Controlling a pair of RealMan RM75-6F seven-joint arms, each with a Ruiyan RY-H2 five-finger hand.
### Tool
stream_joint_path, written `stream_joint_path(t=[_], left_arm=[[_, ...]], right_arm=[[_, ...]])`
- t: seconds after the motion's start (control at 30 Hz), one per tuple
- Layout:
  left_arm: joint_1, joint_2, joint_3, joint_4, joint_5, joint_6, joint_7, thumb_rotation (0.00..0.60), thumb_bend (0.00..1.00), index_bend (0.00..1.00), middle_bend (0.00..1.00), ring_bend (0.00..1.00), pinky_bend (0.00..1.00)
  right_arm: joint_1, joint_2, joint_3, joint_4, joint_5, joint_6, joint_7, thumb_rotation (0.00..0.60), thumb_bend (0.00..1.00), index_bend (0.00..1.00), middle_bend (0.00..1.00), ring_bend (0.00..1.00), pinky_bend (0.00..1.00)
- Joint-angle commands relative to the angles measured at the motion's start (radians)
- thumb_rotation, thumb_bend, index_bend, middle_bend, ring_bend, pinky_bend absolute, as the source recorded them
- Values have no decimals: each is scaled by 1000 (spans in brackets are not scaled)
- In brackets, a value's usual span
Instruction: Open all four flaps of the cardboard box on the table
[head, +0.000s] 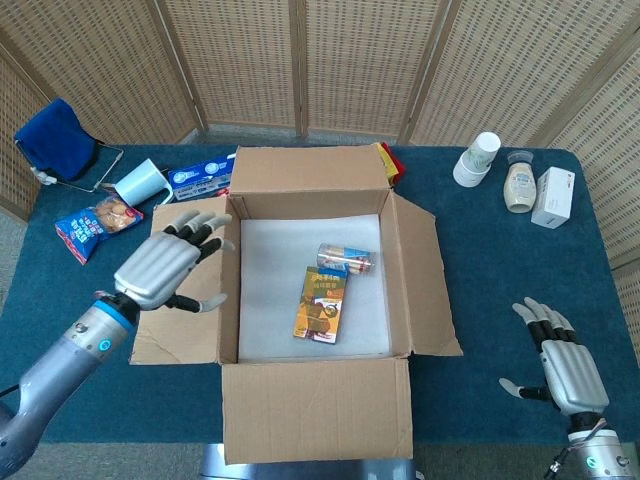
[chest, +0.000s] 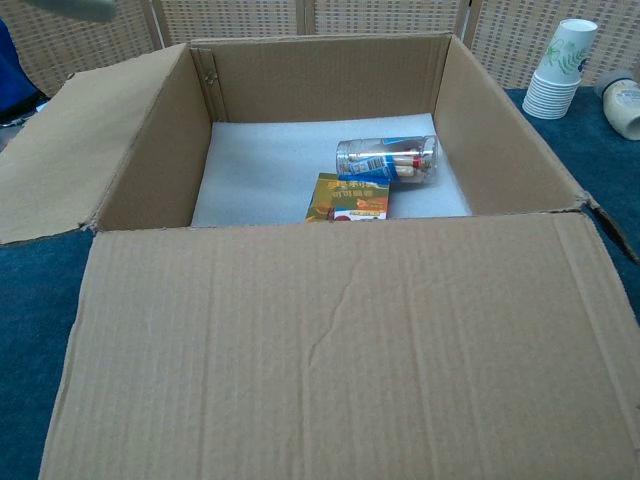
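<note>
Above the corrugated cardboard box's left flap and the table, both metallic hands (head: 165, 268) (head: 560, 365) spread empty.

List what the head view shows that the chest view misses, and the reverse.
Only the head view shows the left hand open above the left flap, the right hand open over the table, the snack bag and the white mug. Only the chest view shows the near flap's corrugations up close. Both show the open cardboard box, its can and orange carton, and the paper cups.
</note>
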Motion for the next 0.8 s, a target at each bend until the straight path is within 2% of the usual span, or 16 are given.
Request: stream_joint_path(t=[0.03,0.2,0.37,0.47,0.57,0.6,0.8], left_arm=[[234,7,91,23,243,225,-10,365,143,239,40,2,58],[435,-24,169,109,404,404,-25,415,143,239,40,2,54],[574,-72,208,185,475,510,-47,455,143,239,38,1,51],[644,-100,221,237,508,571,-71,490,143,239,38,2,52],[727,-143,233,317,556,641,-98,582,144,243,38,1,50],[745,-156,232,336,564,656,-103,595,144,243,38,1,49],[845,-238,212,428,589,732,-120,600,144,242,35,0,43]], right_arm=[[-4,-7,5,1,1,16,-16,600,0,0,0,0,11],[-21,-39,22,12,-2,80,-76,600,0,0,0,0,11],[-46,-90,45,25,-14,171,-132,600,0,0,0,0,7],[-59,-109,51,33,-40,213,-133,600,5,0,0,0,4],[-76,-113,50,40,-68,252,-137,600,70,0,0,0,4],[-80,-114,52,41,-71,261,-137,600,89,0,0,0,4],[-96,-83,69,31,-41,270,-75,600,110,0,0,0,0]])
